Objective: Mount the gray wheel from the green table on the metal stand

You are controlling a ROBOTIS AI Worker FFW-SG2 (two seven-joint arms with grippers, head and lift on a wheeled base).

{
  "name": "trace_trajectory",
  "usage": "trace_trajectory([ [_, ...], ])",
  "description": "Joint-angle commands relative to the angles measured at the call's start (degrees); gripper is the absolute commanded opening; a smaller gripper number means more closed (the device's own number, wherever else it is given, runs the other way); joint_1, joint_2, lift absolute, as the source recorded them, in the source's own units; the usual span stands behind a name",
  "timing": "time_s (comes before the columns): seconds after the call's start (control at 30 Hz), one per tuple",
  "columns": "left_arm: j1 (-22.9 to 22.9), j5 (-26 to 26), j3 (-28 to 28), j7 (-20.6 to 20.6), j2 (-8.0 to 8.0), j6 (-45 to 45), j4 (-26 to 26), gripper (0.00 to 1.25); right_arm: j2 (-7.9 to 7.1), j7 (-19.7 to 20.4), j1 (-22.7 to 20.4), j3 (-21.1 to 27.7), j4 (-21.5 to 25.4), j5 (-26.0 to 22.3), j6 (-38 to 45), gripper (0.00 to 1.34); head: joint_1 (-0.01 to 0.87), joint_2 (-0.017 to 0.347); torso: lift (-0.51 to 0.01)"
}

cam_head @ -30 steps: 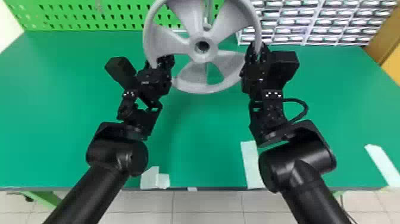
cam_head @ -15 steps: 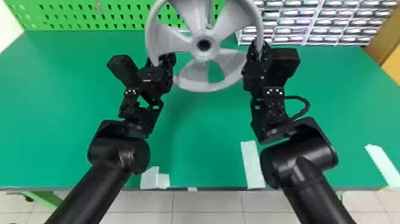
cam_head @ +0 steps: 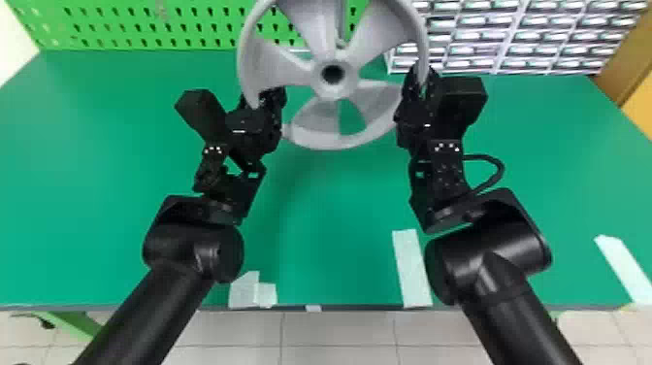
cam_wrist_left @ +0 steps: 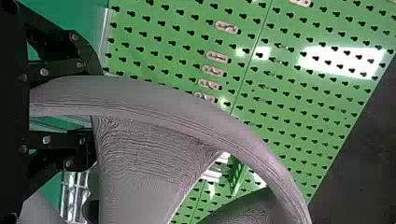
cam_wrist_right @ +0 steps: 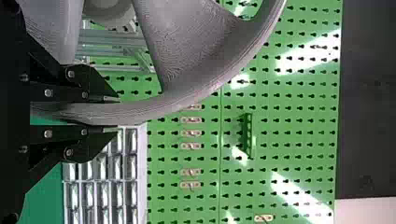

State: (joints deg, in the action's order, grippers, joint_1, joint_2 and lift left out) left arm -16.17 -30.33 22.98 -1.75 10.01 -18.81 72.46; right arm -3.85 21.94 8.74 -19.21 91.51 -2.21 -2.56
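Gray wheel (cam_head: 334, 141): is hanging above the bench, its face with broad spokes turned toward the head camera, held up from both sides.
Hub (cam_head: 320, 85): is presenting a dark central hole (no axle is poking through it on this side).
Left gripper (cam_wrist_left: 95, 112): is holding the wheel's rim on the robot's left, with the rim between its two fingers.
Right gripper (cam_wrist_right: 117, 113): is gripping the opposite side, its fingers closing narrowly around the rim.
Metal stand (cam_head: 341, 22): is apparently standing behind the wheel, a slim post peeking between spokes.
Mounting: the lifting is done, and the wheel is probably nearing its place; aligning the hub, seating it and letting go seem to be left. Whether hub and stand are touching, I cannot tell.
Head view: is showing both arms, the hub's hole and the wheel between the grippers together.
Right wrist view: is adding pale metal rails (cam_wrist_right: 112, 37) beside the hub, probably the stand's frame, which the head view is largely hiding behind the wheel.
Bench (cam_head: 339, 218): is stretching green below, with a green pegboard (cam_head: 145, 19) and drawer rack (cam_head: 485, 43) at its back.
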Motion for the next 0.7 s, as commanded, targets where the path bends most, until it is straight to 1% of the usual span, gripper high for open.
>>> trace_trajectory([
  [0.0,-0.17,-0.08,0.05,0.0,0.01,0.0,-0.39,0.33,-0.02,0.03,0.4,-0.12,-0.36,-0.07,0.1,0.23,0.867,0.052,-0.1],
  [0.67,-1.49,0.62,-0.13,-0.62,-0.08,-0.7,-1.44,0.34,-0.1,0.03,1.28,-0.03,-0.98,-0.07,0.27,0.23,0.867,0.052,-0.1],
])
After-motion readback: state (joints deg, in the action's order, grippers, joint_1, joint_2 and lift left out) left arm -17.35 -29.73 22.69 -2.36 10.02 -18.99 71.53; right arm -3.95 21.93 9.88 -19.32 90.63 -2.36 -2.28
